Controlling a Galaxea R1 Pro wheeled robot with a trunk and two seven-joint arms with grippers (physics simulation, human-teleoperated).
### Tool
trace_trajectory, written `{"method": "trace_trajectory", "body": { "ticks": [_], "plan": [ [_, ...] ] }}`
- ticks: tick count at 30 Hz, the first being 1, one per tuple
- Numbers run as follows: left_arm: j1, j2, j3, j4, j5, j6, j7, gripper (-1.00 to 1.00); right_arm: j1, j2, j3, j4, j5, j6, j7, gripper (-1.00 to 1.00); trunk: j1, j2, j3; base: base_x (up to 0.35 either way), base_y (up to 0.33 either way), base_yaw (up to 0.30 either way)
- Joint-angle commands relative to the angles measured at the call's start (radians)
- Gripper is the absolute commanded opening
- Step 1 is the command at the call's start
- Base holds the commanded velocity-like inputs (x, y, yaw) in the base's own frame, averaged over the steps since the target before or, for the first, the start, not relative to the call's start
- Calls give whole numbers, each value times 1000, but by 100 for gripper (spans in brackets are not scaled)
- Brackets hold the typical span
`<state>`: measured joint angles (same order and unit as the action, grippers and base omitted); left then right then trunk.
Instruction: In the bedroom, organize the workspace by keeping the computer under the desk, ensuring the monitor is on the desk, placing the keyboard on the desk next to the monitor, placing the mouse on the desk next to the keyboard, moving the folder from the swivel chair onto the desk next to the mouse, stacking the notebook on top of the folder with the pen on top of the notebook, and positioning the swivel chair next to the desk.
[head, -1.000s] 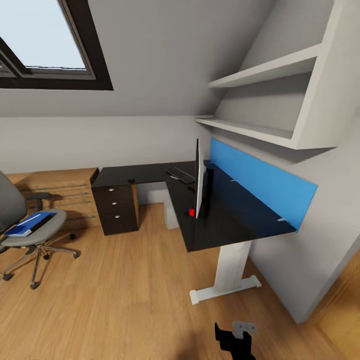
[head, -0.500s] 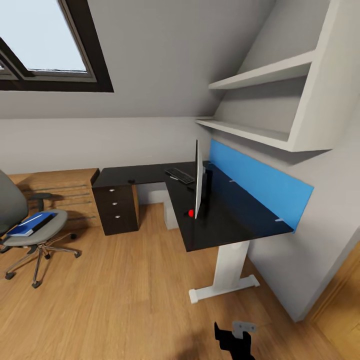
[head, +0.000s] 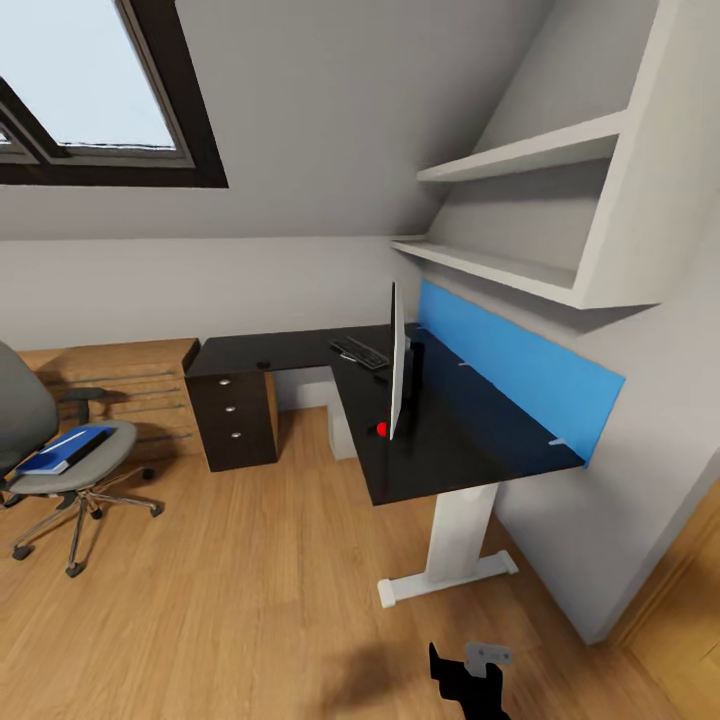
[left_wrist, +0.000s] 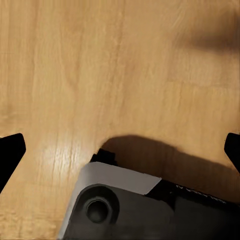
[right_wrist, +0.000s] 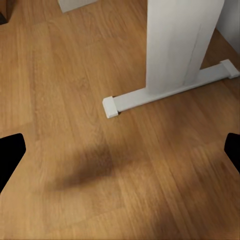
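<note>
Head view: the monitor (head: 399, 372) stood edge-on on the desk (head: 470, 430), the keyboard (head: 360, 352) behind it; the folder (head: 62, 450) lay on the swivel chair (head: 55, 455).
Left wrist view: left gripper (left_wrist: 120, 152) spread wide above the floor (left_wrist: 100, 75).
Right wrist view: right gripper (right_wrist: 120, 152) likewise parted, near the desk's white leg (right_wrist: 180, 47).

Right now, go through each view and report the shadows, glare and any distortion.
Head view: wide-angle stretch bends the shelves and skylight; daylight pours through the skylight, the desk top shows little glare, and a soft shadow lies on the floor. Left wrist view: a dark shadow beside a grey robot part. Right wrist view: a blurred shadow lies near the white desk leg.
</note>
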<state>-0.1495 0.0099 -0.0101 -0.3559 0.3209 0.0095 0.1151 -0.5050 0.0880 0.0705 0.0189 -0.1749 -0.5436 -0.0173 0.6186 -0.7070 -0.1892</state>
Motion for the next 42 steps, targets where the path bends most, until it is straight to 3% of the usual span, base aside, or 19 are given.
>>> {"method": "trace_trajectory", "body": {
  "ticks": [1, 8, 11, 13, 17, 22, 25, 27, 28, 30, 33, 34, 37, 38, 42],
  "plan": [
    [-8, 13, -2, -3, 49, 28, 0, 100, -1, 0, 8, 2, -8, -3, -2, 100, -4, 6, 2, 0, 0, 0],
    [-11, 19, -2, -6, 73, 39, -2, 100, -1, -4, 6, -2, -13, -11, -1, 100, -31, 55, 23, 0, 0, 0],
    [-11, 19, -2, -7, 74, 35, -3, 100, -1, -7, 6, -6, -12, -47, -2, 100, -42, 76, 33, 0, 0, 0],
    [-12, 19, -2, -7, 75, 29, -2, 100, -1, -14, 3, -8, -14, -118, -9, 100, -50, 90, 39, 0, 0, 0],
    [-12, 19, -2, -8, 76, 21, -2, 100, -2, -46, -33, -42, -70, -202, -27, 100, -65, 118, 52, 0, 0, 0],
    [-12, 19, -2, -8, 76, 19, -2, 100, -2, -75, -53, -199, -155, -155, -37, 100, -84, 153, 67, 0, 0, 0],
    [-12, 19, -2, -8, 76, 18, -2, 100, -2, -122, -58, -372, -194, 30, -43, 100, -96, 174, 77, 0, 0, 0],
    [-12, 19, -2, -8, 76, 18, -2, 100, -1, -174, -62, -505, -218, 240, -43, 100, -103, 188, 83, 0, 0, 0],
    [-12, 19, -2, -8, 76, 18, -2, 100, 0, -214, -73, -630, -255, 419, -43, 100, -107, 195, 86, 0, 0, 0],
    [-12, 19, -2, -8, 76, 18, -2, 100, 10, -235, -83, -728, -292, 503, -43, 100, -115, 209, 92, 0, 0, 0],
    [-12, 19, -2, -8, 76, 18, -2, 100, 47, -255, -90, -858, -330, 564, -44, 100, -126, 230, 102, 0, 0, 0],
    [-12, 19, -2, -8, 76, 18, -2, 100, 96, -266, -93, -990, -351, 601, -45, 100, -130, 237, 105, 0, 0, 0],
    [-12, 18, -2, -8, 76, 18, -2, 100, 155, -270, -95, -1172, -361, 668, -59, 100, -142, 258, 114, 0, 0, 0],
    [-12, 18, -2, -8, 76, 18, -2, 100, 187, -270, -95, -1297, -367, 740, -92, 100, -146, 265, 117, 0, 0, 0],
    [-12, 18, -3, -8, 75, 10, -3, 100, 206, -267, -92, -1241, -363, 743, -89, 100, -153, 279, 124, 0, 0, 0]
  ]
}}
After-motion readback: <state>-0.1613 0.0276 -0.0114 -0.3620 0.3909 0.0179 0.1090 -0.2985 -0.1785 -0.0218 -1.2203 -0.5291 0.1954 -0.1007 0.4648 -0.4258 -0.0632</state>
